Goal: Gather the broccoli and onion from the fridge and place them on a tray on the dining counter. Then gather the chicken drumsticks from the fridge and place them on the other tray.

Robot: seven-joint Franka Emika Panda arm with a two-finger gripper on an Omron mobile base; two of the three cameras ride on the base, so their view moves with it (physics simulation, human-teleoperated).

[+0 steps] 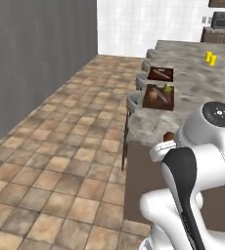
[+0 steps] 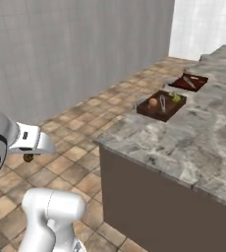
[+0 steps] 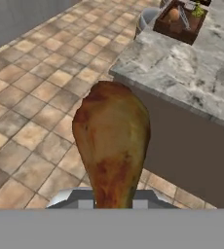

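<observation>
Two dark trays sit on the long stone bench [image 2: 193, 133], both well ahead of the fingers: the nearer tray [image 2: 162, 105] close to the bench's side edge, the farther tray [image 2: 190, 82] beyond it along the same edge. The bench's near corner lies ahead and to the right of the fingers in the hand view, with its brown side panel dropping straight to the tiled floor [image 1: 60, 161]. Left of that edge the floor runs open and wide up to the grey wall [image 1: 36, 58], giving plenty of free room on that side; grey stools [image 1: 134, 100] stand tucked against the bench side farther along. The fingers [image 3: 113, 203] are clenched on a chicken drumstick [image 3: 113, 146], gripping it at its narrow end so the plump golden-brown end juts out away from the hand, over the floor and short of the bench corner. In the right base view the drumstick shows as a small brown bit under the white hand, low and well clear of the bench. The nearer tray holds the round orange-brown onion [image 2: 153, 102], the green broccoli [image 2: 175, 97] and a slim pale utensil between them. The farther tray carries another slim utensil; what else lies on it cannot be told. Two yellow things [image 1: 211, 58] stand far off on the bench top.
</observation>
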